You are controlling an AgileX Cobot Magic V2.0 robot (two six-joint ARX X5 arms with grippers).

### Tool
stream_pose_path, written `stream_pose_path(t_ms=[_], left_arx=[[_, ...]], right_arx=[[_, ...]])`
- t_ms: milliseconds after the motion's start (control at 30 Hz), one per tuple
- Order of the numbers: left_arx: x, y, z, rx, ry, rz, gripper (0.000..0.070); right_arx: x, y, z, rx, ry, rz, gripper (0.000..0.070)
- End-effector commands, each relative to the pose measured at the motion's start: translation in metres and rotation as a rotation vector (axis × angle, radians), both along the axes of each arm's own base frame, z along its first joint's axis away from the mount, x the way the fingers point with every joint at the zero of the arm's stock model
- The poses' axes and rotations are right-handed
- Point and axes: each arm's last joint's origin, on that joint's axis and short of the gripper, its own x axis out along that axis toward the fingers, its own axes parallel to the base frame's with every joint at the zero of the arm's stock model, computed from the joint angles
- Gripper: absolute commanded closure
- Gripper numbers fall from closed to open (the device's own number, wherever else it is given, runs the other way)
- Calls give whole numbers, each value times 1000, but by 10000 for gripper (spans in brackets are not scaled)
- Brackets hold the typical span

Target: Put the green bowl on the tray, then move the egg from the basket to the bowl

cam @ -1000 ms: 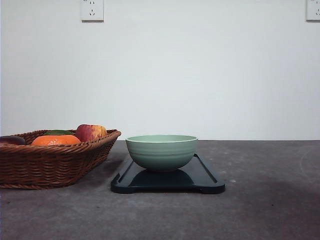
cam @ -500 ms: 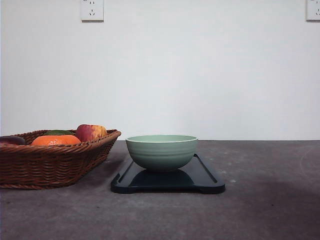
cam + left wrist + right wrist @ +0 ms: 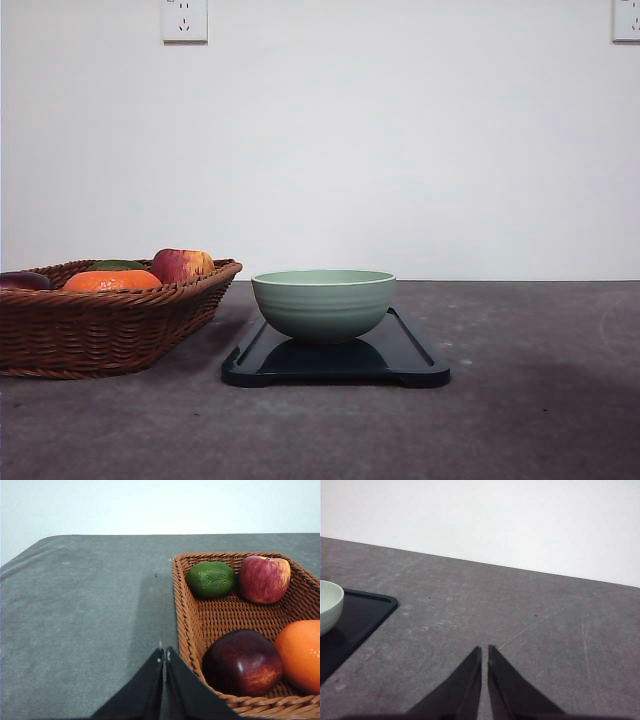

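Note:
The green bowl (image 3: 323, 303) stands upright on the dark tray (image 3: 420, 362) at the table's middle. Left of the tray lies the wicker basket (image 3: 100, 330). The egg is hidden from every view. In the left wrist view my left gripper (image 3: 164, 654) is shut with nothing in it, over bare table just outside the basket (image 3: 187, 610) wall. In the right wrist view my right gripper (image 3: 484, 650) is shut and empty above bare table, well apart from the tray (image 3: 362, 615) and the bowl's rim (image 3: 330, 602).
The basket holds a green lime (image 3: 211, 579), a red-yellow apple (image 3: 264, 578), a dark red apple (image 3: 242, 662) and an orange (image 3: 300, 652). Grey table runs out to the right of the tray (image 3: 540, 340). A white wall stands behind.

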Motion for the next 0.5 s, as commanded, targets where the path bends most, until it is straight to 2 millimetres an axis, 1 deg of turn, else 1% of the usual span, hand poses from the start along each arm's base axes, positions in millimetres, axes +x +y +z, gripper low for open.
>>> stream_pose_path(t_ms=[0, 467], left_arx=[[1, 0, -5, 14, 7, 0, 700], [1, 0, -5, 14, 8, -1, 700]], right_arx=[[0, 0, -1, -4, -5, -1, 685], [0, 0, -1, -4, -5, -1, 685]])
